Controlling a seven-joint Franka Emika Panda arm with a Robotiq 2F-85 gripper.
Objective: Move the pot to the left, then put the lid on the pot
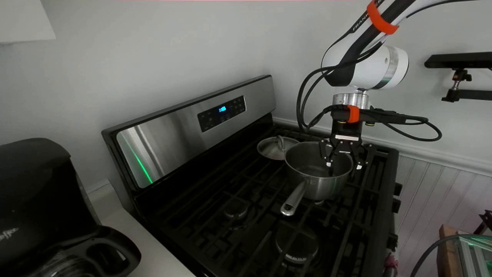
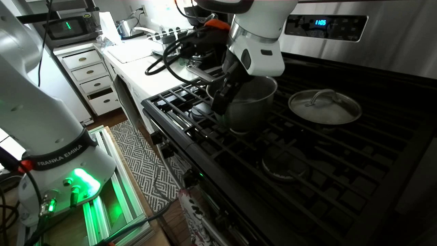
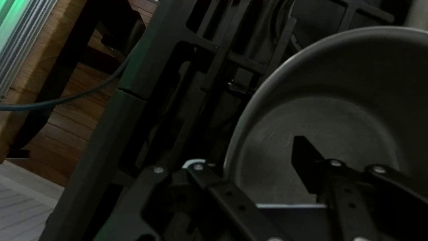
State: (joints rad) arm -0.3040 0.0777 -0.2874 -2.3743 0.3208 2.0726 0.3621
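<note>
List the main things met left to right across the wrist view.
Rail → wooden board → floor → stove edge → grate → pot. Gripper left out: it overlaps grate and pot.

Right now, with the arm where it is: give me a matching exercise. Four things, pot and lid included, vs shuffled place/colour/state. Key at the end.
Things
1. pot
2. lid
3. gripper
4. stove clock

Place, colour or state
A. Open, with the pot's rim between its fingers in the wrist view
B. Lit in blue digits
C. Uncovered, its inside showing
D. Off to the side of the pot, loop handle up

Right pairs
1-C
2-D
3-A
4-B
</note>
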